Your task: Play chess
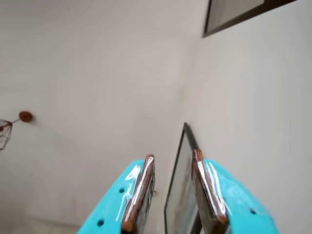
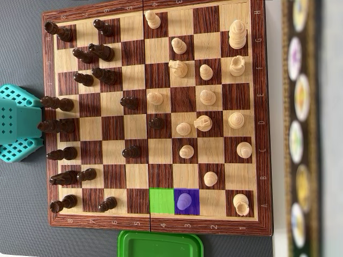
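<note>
In the wrist view my gripper point(image 1: 173, 155) points up at a pale wall, away from the board. Its two teal jaws with brown pads point(image 1: 141, 190) stand apart with nothing between them. In the overhead view the wooden chessboard point(image 2: 155, 227) carries dark pieces point(image 2: 102, 52) on the left half and light pieces point(image 2: 206, 96) on the right half. One square on the bottom row is marked green point(image 2: 162, 201). The square to its right is marked purple, with a pawn point(image 2: 185, 201) on it. The teal arm point(image 2: 19, 123) sits at the board's left edge, off the squares.
A green lid or box point(image 2: 161, 245) lies just below the board. A dark strip with round pictures point(image 2: 300, 128) runs down the right side. In the wrist view a dark-framed picture point(image 1: 183, 195) leans on the wall, and another frame point(image 1: 234, 14) hangs at the top right.
</note>
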